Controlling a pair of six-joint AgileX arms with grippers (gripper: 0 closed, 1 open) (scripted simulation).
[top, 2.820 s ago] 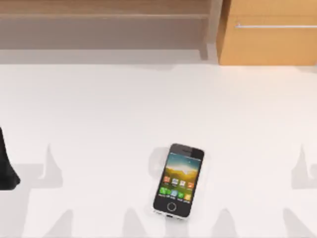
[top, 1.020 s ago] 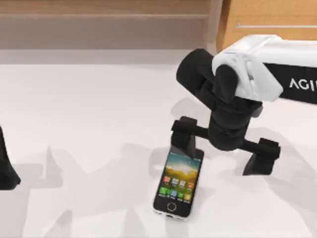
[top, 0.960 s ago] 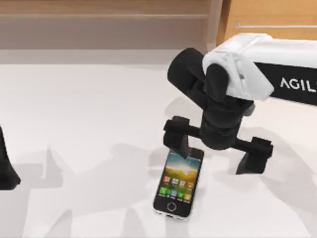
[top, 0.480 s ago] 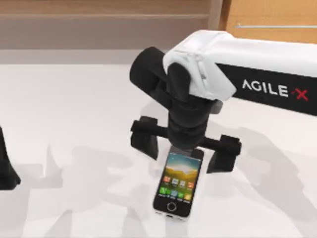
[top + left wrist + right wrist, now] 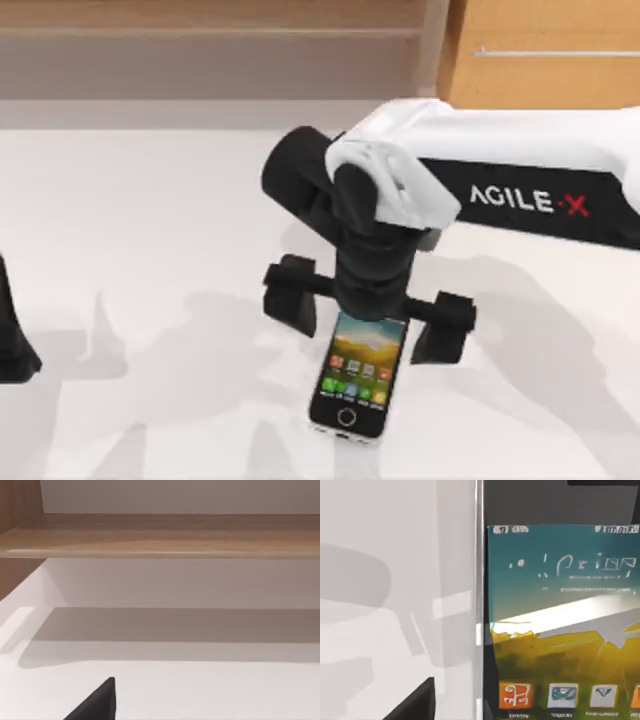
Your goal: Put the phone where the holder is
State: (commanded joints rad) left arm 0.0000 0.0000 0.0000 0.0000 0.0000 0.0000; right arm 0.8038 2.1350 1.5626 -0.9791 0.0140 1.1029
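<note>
Now, top view: the right tool has come down over the far end of the phone; a few seconds ago no right arm was above the desk at all.
Top view, tool state: released, one finger on each side of the phone's top edge, both apart from its rim.
Top view, phone: flat on the white desk, near the front, a little right of the middle, screen up, home button toward the front edge.
Top view, left arm: parked at the left edge of the desk; I cannot tell the state of its tool.
Top view, meaning: I judge that the grasp is close but not yet made; no holder can be seen.
Left wrist view: bare desk and a wooden shelf behind it.
Right wrist view: the phone lies directly under the tool, its silver rim and upper icons very near.
</note>
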